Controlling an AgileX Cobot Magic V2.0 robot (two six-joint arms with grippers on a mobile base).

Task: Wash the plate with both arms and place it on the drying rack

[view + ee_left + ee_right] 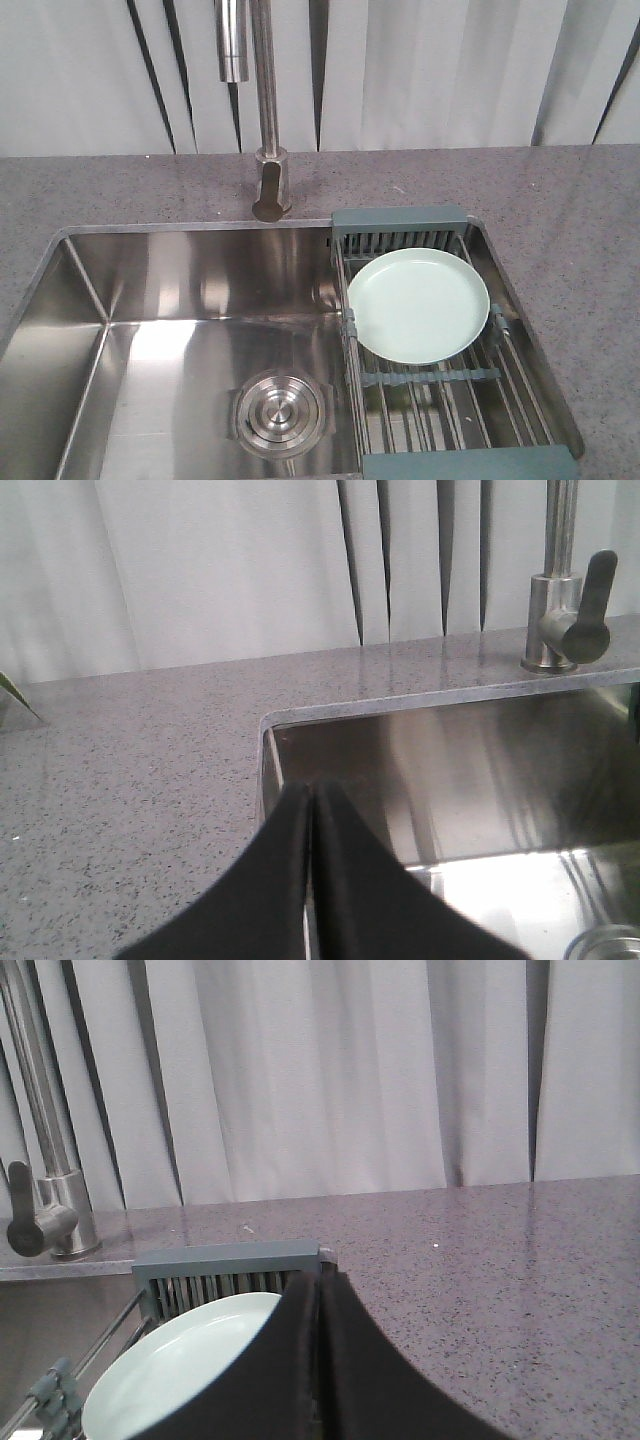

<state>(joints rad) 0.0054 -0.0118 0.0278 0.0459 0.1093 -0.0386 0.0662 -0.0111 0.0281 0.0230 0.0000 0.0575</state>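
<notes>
The pale mint-green plate [418, 304] lies flat on the drying rack [450, 395], which spans the right end of the steel sink [180, 290]. Neither arm shows in the front view. In the right wrist view the plate [180, 1365] and the rack's grey-blue end piece [225, 1260] lie just left of my right gripper [319, 1285], whose dark fingers are pressed together with nothing between them. My left gripper [311, 795] is also shut and empty, hovering over the sink's left rim [268, 770].
A steel faucet [268, 120] with a lever handle [590, 610] stands behind the sink. A round drain strainer [280, 412] sits in the basin floor. Speckled grey countertop [570, 220] surrounds the sink, with white curtains behind.
</notes>
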